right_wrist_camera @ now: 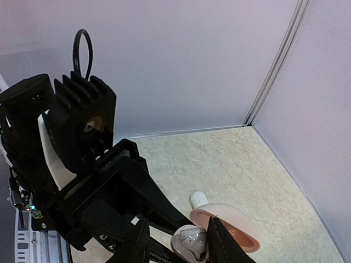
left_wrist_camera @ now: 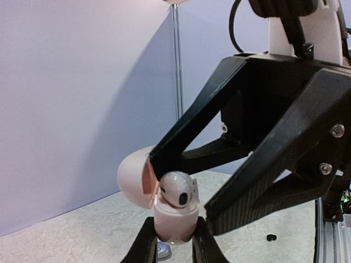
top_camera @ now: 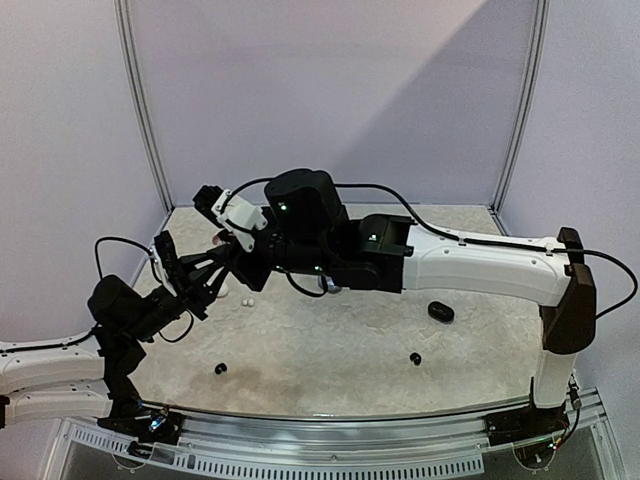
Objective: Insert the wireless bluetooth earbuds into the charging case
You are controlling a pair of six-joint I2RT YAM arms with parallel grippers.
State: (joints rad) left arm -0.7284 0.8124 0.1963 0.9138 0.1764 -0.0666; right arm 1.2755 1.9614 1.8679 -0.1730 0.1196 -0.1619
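My left gripper (left_wrist_camera: 174, 241) is shut on the body of a pink charging case (left_wrist_camera: 174, 222) and holds it upright above the table. The lid (left_wrist_camera: 134, 176) is open to the left. A white earbud (left_wrist_camera: 176, 189) sits in the mouth of the case. My right gripper (right_wrist_camera: 178, 246) comes from above, open, with its black fingers (left_wrist_camera: 247, 181) either side of the earbud. One fingertip touches the bud by the lid. The right wrist view shows the same bud (right_wrist_camera: 189, 245) and lid (right_wrist_camera: 227, 224). In the top view the two grippers meet at the left (top_camera: 222, 265).
On the table lie a black pebble-like case (top_camera: 441, 312), two black buds (top_camera: 221, 369) (top_camera: 415, 358) and small white buds (top_camera: 247, 303). A white piece (right_wrist_camera: 198, 198) lies under the held case. Walls close off the back and sides.
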